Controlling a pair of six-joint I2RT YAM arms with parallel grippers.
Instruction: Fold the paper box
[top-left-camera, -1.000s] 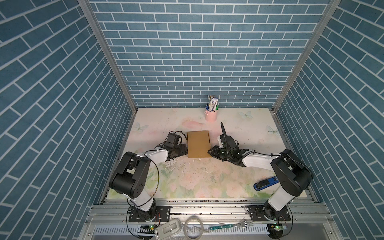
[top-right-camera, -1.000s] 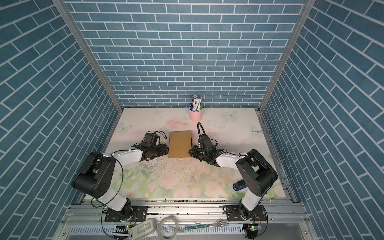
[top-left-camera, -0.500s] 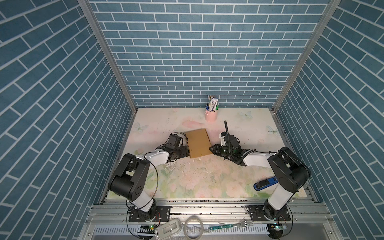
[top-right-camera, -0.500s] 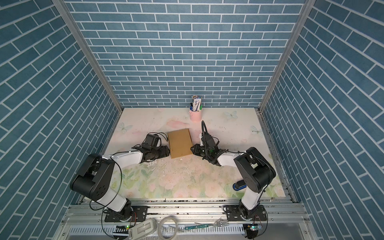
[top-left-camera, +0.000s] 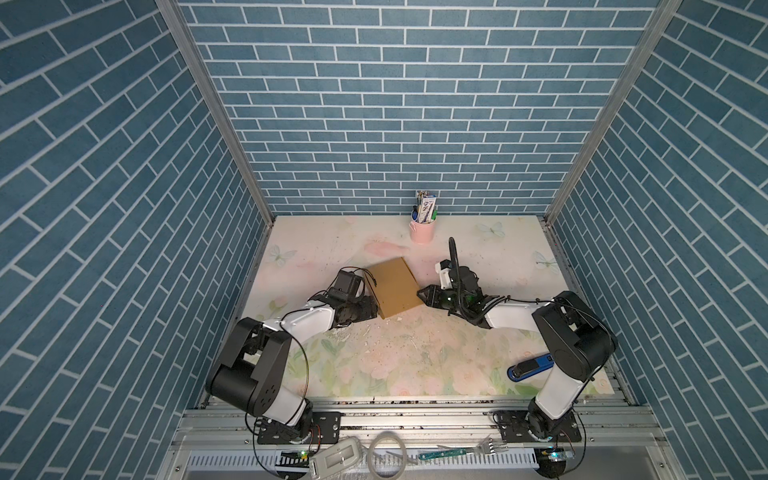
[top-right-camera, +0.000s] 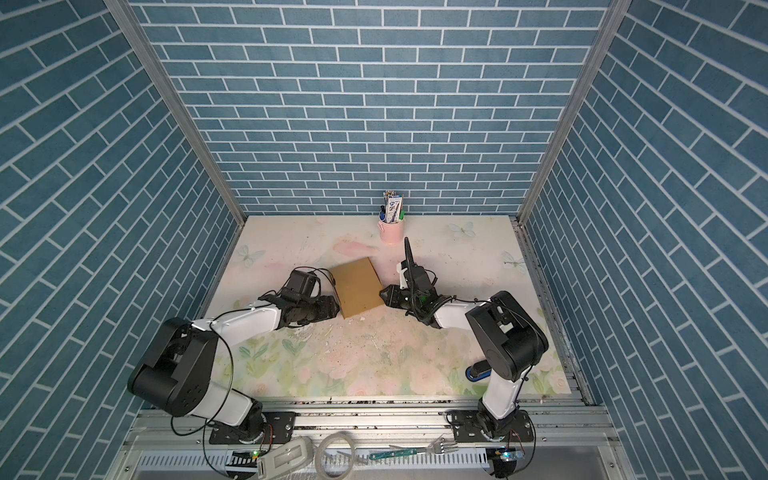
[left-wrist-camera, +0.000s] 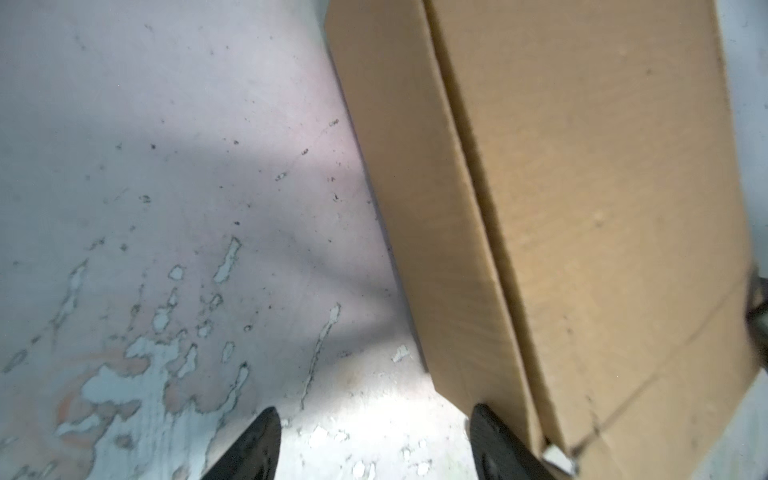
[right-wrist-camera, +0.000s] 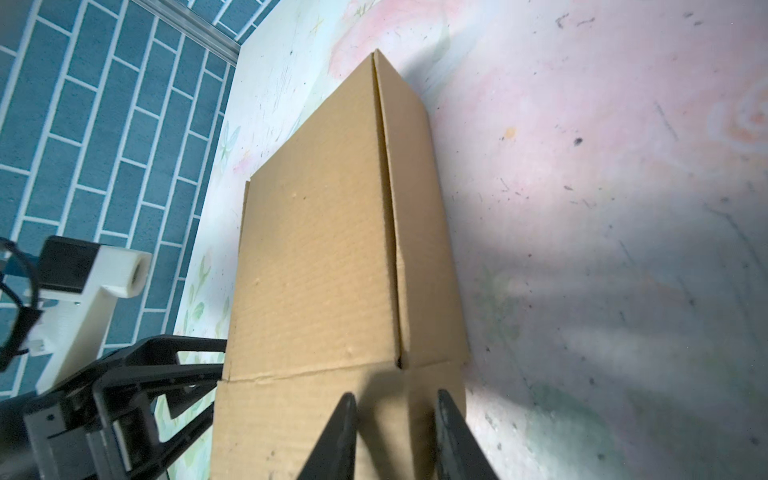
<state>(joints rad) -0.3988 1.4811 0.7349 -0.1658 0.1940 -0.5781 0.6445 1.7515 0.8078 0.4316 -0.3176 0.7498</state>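
Between two grippers, on floral tabletop: paper box, lid down, laid closed and skewed. Left gripper fingers set wide apart, nothing clamped; one finger touched against box side wall at corner, other over bare tabletop. Right gripper fingers narrowly apart, tips placed against box corner edge, nothing seen clamped. Risk judged: with uneven push from either side, box spun or slid away; lid seam sprung open if left untucked.
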